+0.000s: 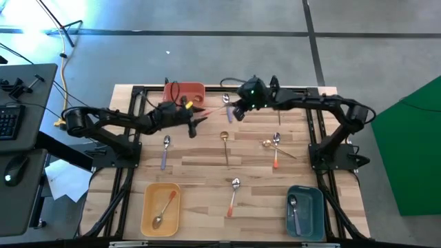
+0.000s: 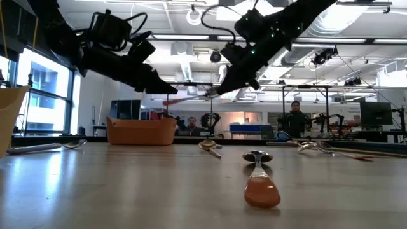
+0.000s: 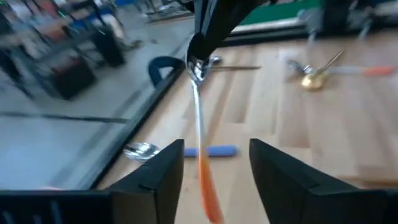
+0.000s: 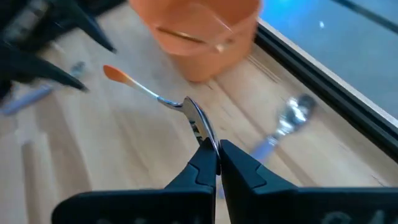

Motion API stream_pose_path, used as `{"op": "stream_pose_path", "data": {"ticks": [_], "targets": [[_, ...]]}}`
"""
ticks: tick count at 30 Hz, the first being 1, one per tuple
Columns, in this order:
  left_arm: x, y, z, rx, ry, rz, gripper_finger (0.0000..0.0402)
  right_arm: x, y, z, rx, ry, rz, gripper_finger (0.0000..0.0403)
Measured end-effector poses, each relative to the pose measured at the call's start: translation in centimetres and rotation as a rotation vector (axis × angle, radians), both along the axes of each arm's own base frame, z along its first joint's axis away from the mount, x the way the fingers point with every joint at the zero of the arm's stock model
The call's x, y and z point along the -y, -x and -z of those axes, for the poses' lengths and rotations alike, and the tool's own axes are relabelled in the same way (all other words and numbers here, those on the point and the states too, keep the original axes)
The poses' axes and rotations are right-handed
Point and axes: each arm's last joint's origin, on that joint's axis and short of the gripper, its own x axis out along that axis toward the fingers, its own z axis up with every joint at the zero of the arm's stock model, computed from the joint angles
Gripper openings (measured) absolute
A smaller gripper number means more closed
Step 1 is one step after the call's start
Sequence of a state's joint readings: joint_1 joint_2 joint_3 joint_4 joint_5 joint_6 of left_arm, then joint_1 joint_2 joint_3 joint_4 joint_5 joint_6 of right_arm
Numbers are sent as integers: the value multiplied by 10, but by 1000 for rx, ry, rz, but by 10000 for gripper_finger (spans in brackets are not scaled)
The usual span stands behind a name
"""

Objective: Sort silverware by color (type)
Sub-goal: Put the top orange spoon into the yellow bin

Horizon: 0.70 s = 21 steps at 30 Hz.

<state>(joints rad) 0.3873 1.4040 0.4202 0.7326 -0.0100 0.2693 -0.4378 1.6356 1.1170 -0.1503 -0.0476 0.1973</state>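
Between the right gripper's (image 4: 214, 152) pinched-together fingers sits the bowl of an orange-handled spoon (image 4: 134, 84), handle sticking out in mid-air toward the left gripper (image 3: 214, 165), whose jaws are spread wide with nothing in them, lined up around the spoon's handle like it's waiting for a pass. All of this hangs above the far middle of the table (image 1: 200, 169), just beside the red bin (image 1: 185, 91). Progress-wise, I'd call it early days: from above, the yellow bin (image 1: 147, 215) has one orange-handled spoon in it (image 1: 164, 209), the teal bin (image 1: 317, 212) has one purple-handled spoon (image 1: 294, 213), and I can't tell what's in the red one from up there. Loose on the wood there's a purple-handled spoon near the left arm (image 1: 165, 151), a gold spoon mid-table (image 1: 224, 146), an orange-handled spoon near the front (image 1: 233, 196), a gold spoon (image 1: 277, 147) crossed with an orange-handled one (image 1: 275, 151) on the right, plus a purple one at the far edge (image 1: 228, 107). So most of the sorting is left. The right wrist view catches what the overhead misses: a gold-looking spoon (image 4: 189, 36) lying inside the red bin. The low view shows the held spoon is clear of the table surface, which you can't judge from overhead.
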Motion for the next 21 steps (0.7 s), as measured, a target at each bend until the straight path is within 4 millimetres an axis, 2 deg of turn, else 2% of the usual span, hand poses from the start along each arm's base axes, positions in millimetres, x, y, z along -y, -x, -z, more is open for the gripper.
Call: {"op": "stream_pose_path", "data": {"ticks": [5, 8, 11, 16, 21], "targets": [[26, -9, -3, -39, -155, -78, 194, -27, -15, -5, 51, 52, -32, 0], [38, -13, -6, -76, -240, -128, 193, -38, -21, -7, 73, 69, -54, 0], [47, -19, -9, -100, -254, -145, 182, -47, -25, -9, 93, 93, -58, 0], [51, -25, -13, -150, -225, -182, 129, -59, -29, -11, 112, 100, -87, 0], [56, -26, -13, -172, -230, -176, 36, -66, -31, -12, 123, 111, -95, 0]]}}
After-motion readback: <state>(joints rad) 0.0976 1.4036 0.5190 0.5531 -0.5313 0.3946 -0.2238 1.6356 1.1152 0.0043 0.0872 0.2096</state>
